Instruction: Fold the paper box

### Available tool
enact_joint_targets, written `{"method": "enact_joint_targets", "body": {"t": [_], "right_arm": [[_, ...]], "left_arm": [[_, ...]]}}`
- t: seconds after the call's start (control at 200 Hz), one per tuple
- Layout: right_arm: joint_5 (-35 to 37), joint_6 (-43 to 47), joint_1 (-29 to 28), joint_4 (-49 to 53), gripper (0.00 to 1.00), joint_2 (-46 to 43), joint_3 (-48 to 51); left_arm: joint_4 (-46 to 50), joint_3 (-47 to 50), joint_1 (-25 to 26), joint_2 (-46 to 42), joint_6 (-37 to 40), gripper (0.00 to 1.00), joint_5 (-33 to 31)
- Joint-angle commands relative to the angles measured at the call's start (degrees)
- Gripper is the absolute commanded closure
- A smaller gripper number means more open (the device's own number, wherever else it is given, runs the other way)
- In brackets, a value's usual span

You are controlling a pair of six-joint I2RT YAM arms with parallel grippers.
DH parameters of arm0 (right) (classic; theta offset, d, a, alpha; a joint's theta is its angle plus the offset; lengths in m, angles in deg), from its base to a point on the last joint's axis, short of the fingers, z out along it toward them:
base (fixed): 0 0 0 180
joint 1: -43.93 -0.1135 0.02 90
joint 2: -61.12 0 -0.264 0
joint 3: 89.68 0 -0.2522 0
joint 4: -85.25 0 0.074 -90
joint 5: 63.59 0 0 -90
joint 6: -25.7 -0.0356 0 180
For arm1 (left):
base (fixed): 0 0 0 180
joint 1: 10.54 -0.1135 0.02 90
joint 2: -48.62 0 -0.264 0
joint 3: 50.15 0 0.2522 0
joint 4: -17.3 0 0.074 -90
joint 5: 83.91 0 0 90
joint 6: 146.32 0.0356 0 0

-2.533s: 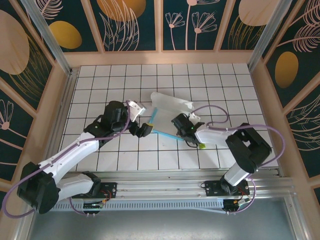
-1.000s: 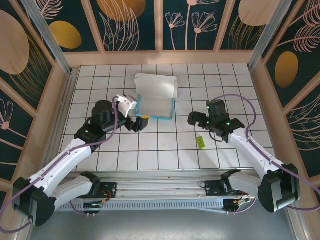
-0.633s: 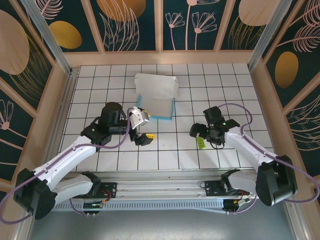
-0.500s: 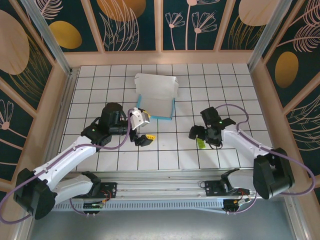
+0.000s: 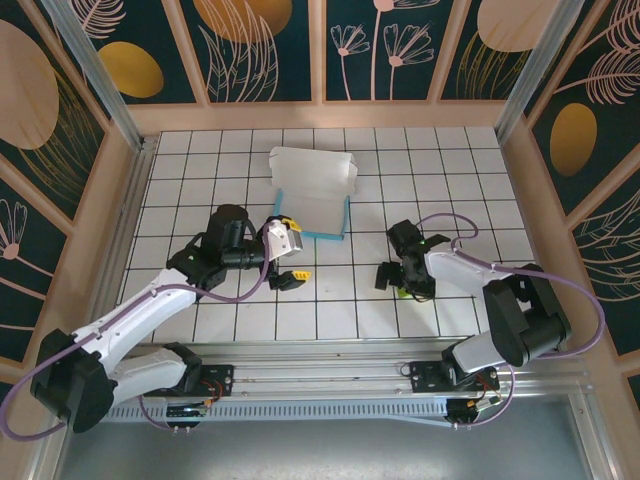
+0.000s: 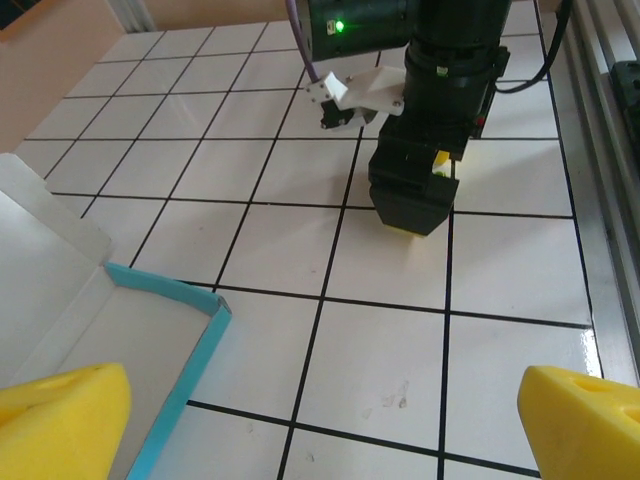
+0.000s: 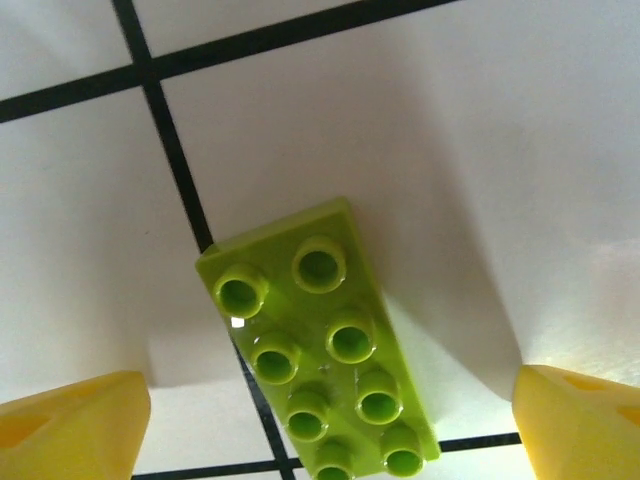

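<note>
Top external: I see the paper box [image 5: 312, 195] lying far-centre on the table [image 5: 190, 160], with its white flap open. Left gripper [image 5: 292, 250] is wide and empty, just near of the box. Right gripper [image 5: 400, 282] is wide and straddles a green brick [image 7: 320, 350] without touching it.

I can read no writing, number, brand or label from here. The paper box [image 5: 312, 195] shows me plain card, the green brick [image 7: 320, 340] only bare studs, and the tiled table [image 5: 450, 160] just black grid lines.
</note>
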Motion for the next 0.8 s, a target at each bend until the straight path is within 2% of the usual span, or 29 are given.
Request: {"method": "enact_joint_targets", "body": {"t": [0.0,0.22,0.34,0.43,0.546,0.666,0.796], "right_arm": [[-0.4,-0.7,-0.6,0.7,0.12,1.4,0.1],[-0.1,-0.6,-0.8,0.0,0.34,0.8,0.6],[0.4,-0.1,-0.8,-0.9,0.49,0.1,0.9],[0.4,-0.3,-0.8,-1.2,0.57,-1.1,1.0],[0.4,0.7,-0.7,-1.5,0.62,-3.5,0.8],[2.2,2.7,-0.7,-1.2,0.62,-6.5,-0.7],[5.1,6.8,-1.5,0.2,0.64,-9.8,-5.0]], "left_arm": [[-3.2,-1.9,0.2,2.1,2.8,0.01,3.1],[-3.5,-6.0,0.2,5.6,0.8,0.01,8.4],[-9.1,-6.6,0.2,6.5,-7.5,0.01,11.4],[-8.7,-9.6,0.2,8.2,-12.9,0.01,11.6],[-8.4,-11.7,0.2,9.7,-18.4,0.01,7.1],[-5.7,-15.6,0.1,10.9,-21.9,0.01,2.0],[-2.4,-17.3,-0.4,9.7,-25.9,0.01,-9.0]]}}
